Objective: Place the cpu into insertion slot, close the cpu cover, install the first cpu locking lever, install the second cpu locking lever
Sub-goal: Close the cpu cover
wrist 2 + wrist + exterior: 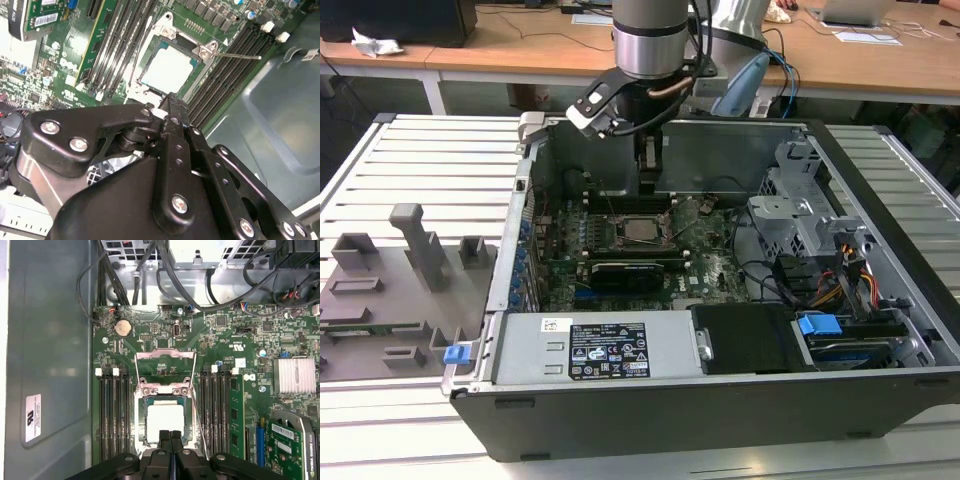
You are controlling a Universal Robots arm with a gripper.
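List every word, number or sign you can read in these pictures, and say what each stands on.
Little text can be read reliably:
Power supply label: print too small to read.
Case wall sticker: a blurred mark.
Expansion card: NVIDIA QUADRO; labels too small.
Motherboard white printing: too small.

The exterior view stands high and well back, looking down into the open computer case (720, 415), with the jaws at its far side. The first wrist view looks straight down from close behind the jaws and the second wrist view looks down at a slant. Both share the insertion slot (141, 420) (172, 44) just beyond the jaws.
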